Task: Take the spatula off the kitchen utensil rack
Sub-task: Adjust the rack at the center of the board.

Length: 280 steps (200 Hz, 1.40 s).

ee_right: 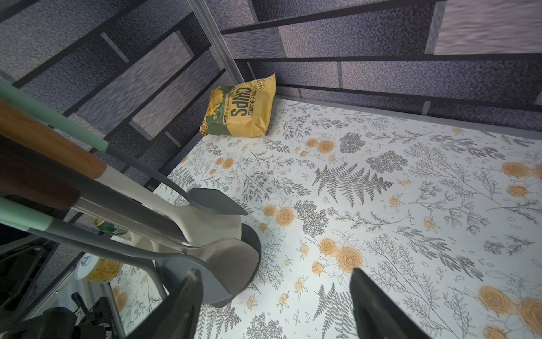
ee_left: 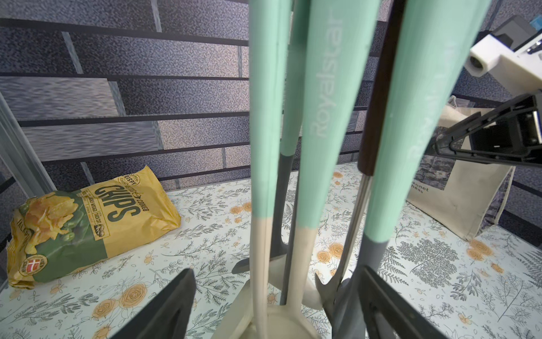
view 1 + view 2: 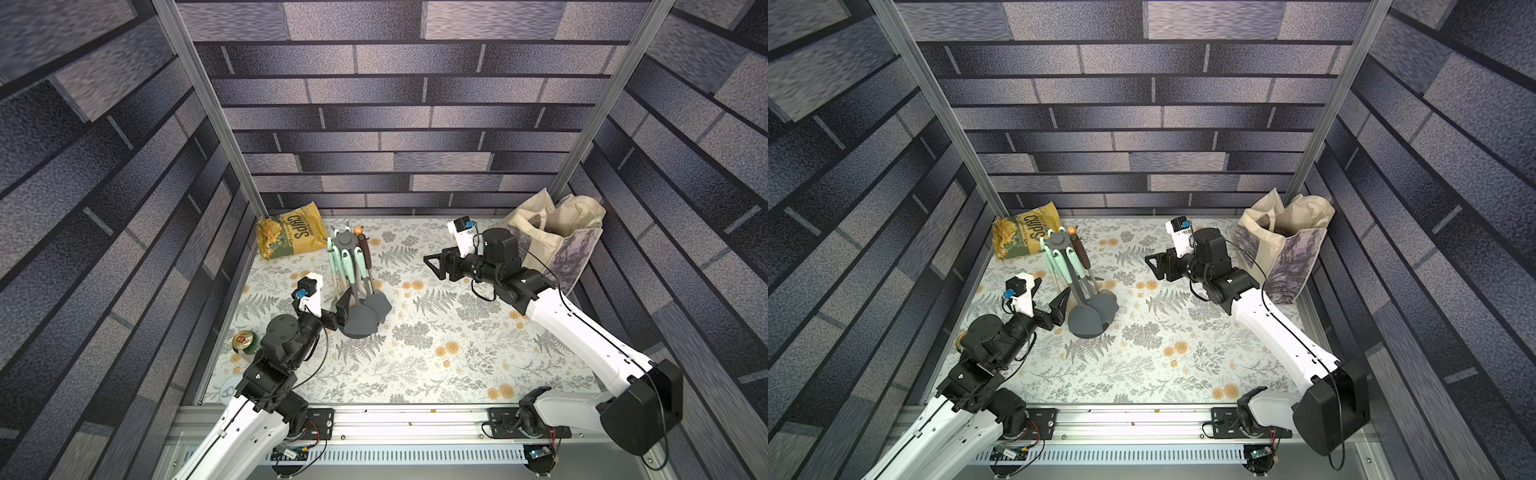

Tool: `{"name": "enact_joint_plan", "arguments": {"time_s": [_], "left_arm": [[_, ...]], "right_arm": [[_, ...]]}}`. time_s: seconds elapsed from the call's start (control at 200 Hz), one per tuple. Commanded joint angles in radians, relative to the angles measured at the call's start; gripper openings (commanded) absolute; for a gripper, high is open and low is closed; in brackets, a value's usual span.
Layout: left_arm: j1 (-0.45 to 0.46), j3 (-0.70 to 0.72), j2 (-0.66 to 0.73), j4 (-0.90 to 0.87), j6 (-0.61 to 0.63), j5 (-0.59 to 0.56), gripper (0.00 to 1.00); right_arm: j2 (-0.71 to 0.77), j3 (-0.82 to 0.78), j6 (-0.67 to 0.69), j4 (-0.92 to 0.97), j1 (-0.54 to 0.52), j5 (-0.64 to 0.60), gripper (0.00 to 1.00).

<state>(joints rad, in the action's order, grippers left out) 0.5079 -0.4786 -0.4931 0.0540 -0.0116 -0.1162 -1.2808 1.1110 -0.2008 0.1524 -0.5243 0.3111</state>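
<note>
**Both pincers open at the rack, spatula on its hook**

The left pincer [image 2: 277, 271] is open. Its two fingers [image 2: 167, 305] are spread wide to either side of the hanging handles, low down near the tool heads, and are closed on none of them. It meets the kitchen utensil rack [image 3: 345, 241] from the side that faces the table's front left corner.

The right pincer [image 1: 275, 274] is open too, with only bare cloth showing between its fingertips. It hangs raised off the table on the rack's opposite side, toward the right edge. It is near the handles but apart from them.

The rack stands upright in the back left part of the table [image 3: 436, 353], closer to the middle than to the left edge. Tools with mint, cream and dark wood handles hang from its crown around the pole. The spatula [image 1: 217, 202] is probably the flat grey blade on a mint handle. It hangs on the rack's back side, away from the left pincer and not between the right pincer's fingers.

Farther out, a chips bag [image 3: 291, 237] lies in the back left corner, just behind the rack. A canvas tote bag [image 3: 557, 237] stands in the back right corner behind the right arm. A can [image 3: 245, 341] sits at the left edge beside the left arm.
</note>
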Motion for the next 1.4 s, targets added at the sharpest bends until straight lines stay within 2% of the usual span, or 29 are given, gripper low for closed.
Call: {"name": "enact_joint_plan", "arguments": {"time_s": [0.0, 0.255, 0.611, 0.761, 1.062, 1.397], "left_arm": [[0.017, -0.047, -0.036, 0.055, 0.094, -0.063, 0.84], [0.017, -0.045, -0.046, 0.078, 0.128, -0.083, 0.71], [-0.013, -0.018, -0.073, 0.165, 0.15, -0.091, 0.58], [-0.042, -0.018, -0.091, 0.187, 0.14, -0.058, 0.5], [-0.076, -0.025, -0.093, 0.193, 0.116, -0.001, 0.48], [-0.074, -0.037, -0.119, 0.221, 0.046, 0.073, 0.33]], "right_arm": [[0.001, -0.006, -0.026, -0.104, -0.026, 0.058, 0.8], [-0.021, -0.001, -0.044, -0.159, -0.061, 0.077, 0.81], [-0.087, 0.029, -0.044, -0.245, -0.129, 0.11, 0.81], [-0.094, 0.042, -0.037, -0.254, -0.149, 0.124, 0.8], [-0.099, 0.043, -0.021, -0.28, -0.18, 0.128, 0.8], [-0.124, 0.061, -0.005, -0.295, -0.193, 0.123, 0.8]]}}
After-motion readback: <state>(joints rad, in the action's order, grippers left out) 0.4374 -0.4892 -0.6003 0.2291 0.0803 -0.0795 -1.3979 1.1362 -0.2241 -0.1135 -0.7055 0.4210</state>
